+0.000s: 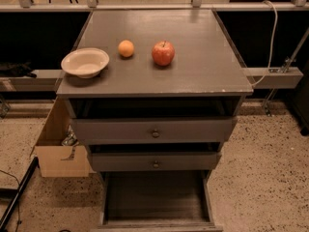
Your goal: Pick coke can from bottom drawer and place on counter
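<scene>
Evidently pre-reach: the deep grey wooden bottom drawer [154,197] stood open, no can visible; the gripper was out of view, its grip untellable; next, search inside.

Quick tally: three grey wooden drawers, meaning two shallow drawers [193,128] with one round dark knob [155,134] each, plus one deep bottom drawer [154,197]. One flat grey wooden counter [198,57] holds one cream round bowl [85,62], one small orange fruit [126,48] and one red apple [163,53]. One brown cardboard box [60,158] on the floor. The gripper is out of shot.
</scene>
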{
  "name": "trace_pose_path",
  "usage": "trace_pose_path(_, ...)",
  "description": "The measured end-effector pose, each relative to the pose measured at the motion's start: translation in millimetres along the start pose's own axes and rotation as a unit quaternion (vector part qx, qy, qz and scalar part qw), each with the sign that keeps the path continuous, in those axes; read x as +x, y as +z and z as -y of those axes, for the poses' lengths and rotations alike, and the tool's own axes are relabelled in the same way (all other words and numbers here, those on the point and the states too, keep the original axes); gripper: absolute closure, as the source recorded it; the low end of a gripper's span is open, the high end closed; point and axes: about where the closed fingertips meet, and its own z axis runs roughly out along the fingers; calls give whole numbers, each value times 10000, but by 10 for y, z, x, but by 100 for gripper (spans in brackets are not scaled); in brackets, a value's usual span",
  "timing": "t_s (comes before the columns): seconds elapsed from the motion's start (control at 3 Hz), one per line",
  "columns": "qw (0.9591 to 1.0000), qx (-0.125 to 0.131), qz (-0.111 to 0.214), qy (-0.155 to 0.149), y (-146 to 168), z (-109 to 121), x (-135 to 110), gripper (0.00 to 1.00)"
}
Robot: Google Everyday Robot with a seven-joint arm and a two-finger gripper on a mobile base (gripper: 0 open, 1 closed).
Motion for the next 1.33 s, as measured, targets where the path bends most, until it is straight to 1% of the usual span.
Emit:
trace_pose_path(0.33,9974,105,-495,513,-69,16,395,100)
trace_pose_path(0.67,9891,161,-946,1116,-174,-78,795,100)
trace_pose_path(1.0,9891,160,-947,1117,-174,-78,796,100)
trace_pose_path(1.33,9838,-332,-1187,1305,14,-285,985,100)
